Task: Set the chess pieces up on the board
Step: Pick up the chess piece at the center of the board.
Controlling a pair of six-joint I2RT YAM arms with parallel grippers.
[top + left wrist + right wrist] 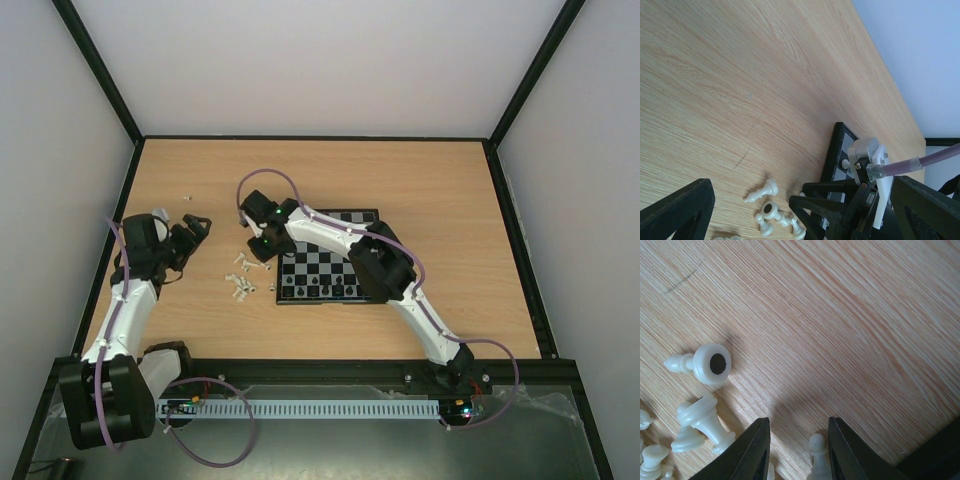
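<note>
The board (pixel 322 262) lies mid-table with black pieces (pixel 320 291) along its near edge. A pile of cream-white pieces (pixel 243 282) lies on the wood left of it. My right gripper (pixel 258 246) hangs over this pile. In the right wrist view it (pixel 799 442) is open, with a white pawn (pixel 817 456) between its fingers, close to the right finger (pixel 846 452) and not clamped. More white pieces (pixel 710 363) lie to its left. My left gripper (pixel 196 231) is open and empty, left of the pile. Its wrist view shows fallen white pieces (pixel 762 192) and the board's corner (pixel 840 150).
A single stray white piece lies far left on the table. The right arm (pixel 385 270) reaches across the board. A black frame rail (pixel 330 368) runs along the near edge. Grey walls enclose the table.
</note>
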